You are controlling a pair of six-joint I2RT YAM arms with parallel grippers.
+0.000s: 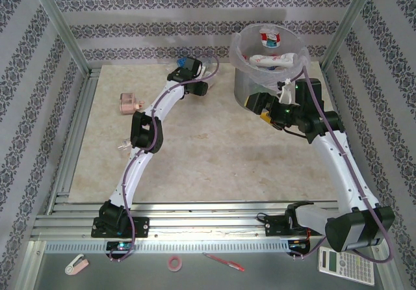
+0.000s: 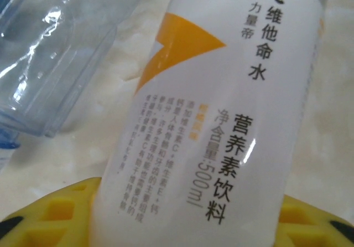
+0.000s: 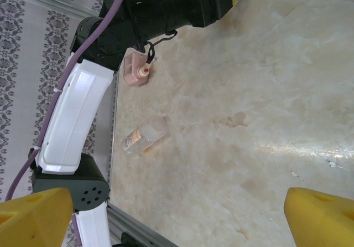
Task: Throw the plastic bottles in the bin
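Plastic bottles: few in bin. Left gripper clamps white-label bottle; right gripper spread wide, empty. Blue-label bottle, clear bottle remain on table. Not yet late stage.

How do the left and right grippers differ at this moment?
The left gripper has a white-labelled bottle between its fingers; the right gripper is open and empty. The left is at the far edge of the table; the right sits by the bin. Both have yellow fingers.
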